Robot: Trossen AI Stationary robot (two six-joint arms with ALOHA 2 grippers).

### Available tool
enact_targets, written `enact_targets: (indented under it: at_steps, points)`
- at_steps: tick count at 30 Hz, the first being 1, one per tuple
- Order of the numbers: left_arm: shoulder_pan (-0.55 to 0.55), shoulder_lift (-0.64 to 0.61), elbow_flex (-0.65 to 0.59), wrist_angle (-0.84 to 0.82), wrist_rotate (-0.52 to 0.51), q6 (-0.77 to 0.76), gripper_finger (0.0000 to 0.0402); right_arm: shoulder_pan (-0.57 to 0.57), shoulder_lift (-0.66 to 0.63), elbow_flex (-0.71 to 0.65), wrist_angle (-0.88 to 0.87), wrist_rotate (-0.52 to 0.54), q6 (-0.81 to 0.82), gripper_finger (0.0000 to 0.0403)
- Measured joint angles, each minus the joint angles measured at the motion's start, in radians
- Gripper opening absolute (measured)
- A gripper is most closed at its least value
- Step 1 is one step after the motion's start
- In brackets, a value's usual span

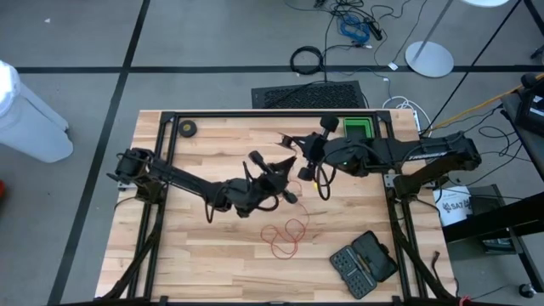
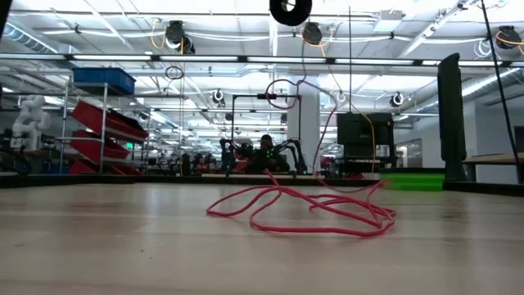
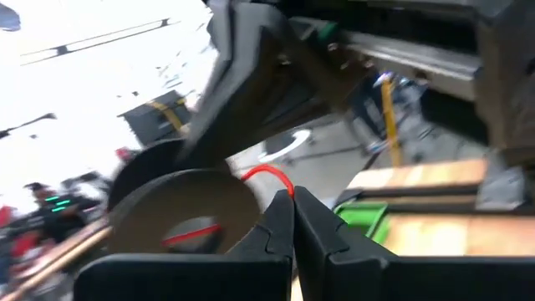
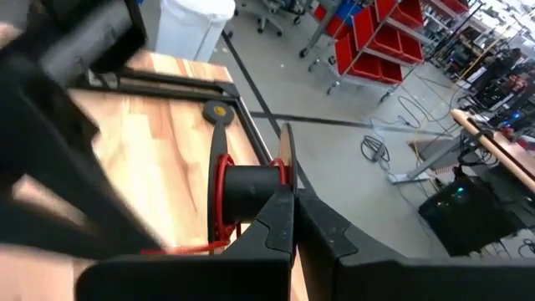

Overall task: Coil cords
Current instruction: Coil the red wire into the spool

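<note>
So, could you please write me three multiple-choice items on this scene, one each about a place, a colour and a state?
1. Where does the loose pile of cord lie?
A. on the wooden table, nearer its front than the arms
B. on the grey floor
C. inside the green bin

2. What colour is the cord?
A. blue
B. red
C. white

3. How does the right claw stand?
A. wide open
B. out of sight
C. shut on the reel

Answers: 1 A, the high view shows the loops on the wood in front of the arms. 2 B, the low view shows it red. 3 C, the right wrist view shows the fingers closed at the reel's rim.
</note>
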Motion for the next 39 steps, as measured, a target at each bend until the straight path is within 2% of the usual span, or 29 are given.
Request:
enact_targets:
  at_steps: [4,7,13,26,30,34,39]
  points:
    - [-0.018,0.000,0.000,0.012,-0.108,0.104,0.0001,-0.007,-0.004,0.000,-0.034,-0.004,0.000,0.0000]
    - [-0.026,0.000,0.000,0.019,-0.145,0.149,0.0001,-0.008,-0.010,0.000,-0.055,-0.007,0.000,0.0000]
    - [-0.039,0.000,0.000,0.019,-0.172,0.182,0.0001,-0.007,-0.022,0.000,-0.102,-0.078,0.000,0.0000]
    - [-0.082,0.000,0.035,0.041,-0.189,0.258,0.0001,-0.006,-0.024,0.002,-0.201,-0.098,-0.017,0.0000]
    - [-0.092,0.000,0.039,0.038,-0.217,0.311,0.0001,-0.006,-0.024,0.002,-0.241,-0.178,-0.022,0.0000]
    - [-0.092,0.000,0.040,0.004,-0.275,0.335,0.0001,-0.007,-0.024,0.002,-0.248,-0.195,-0.025,0.0000]
    - [-0.094,0.000,0.041,-0.062,-0.295,0.331,0.0001,-0.008,-0.030,0.002,-0.254,-0.259,-0.025,0.0000]
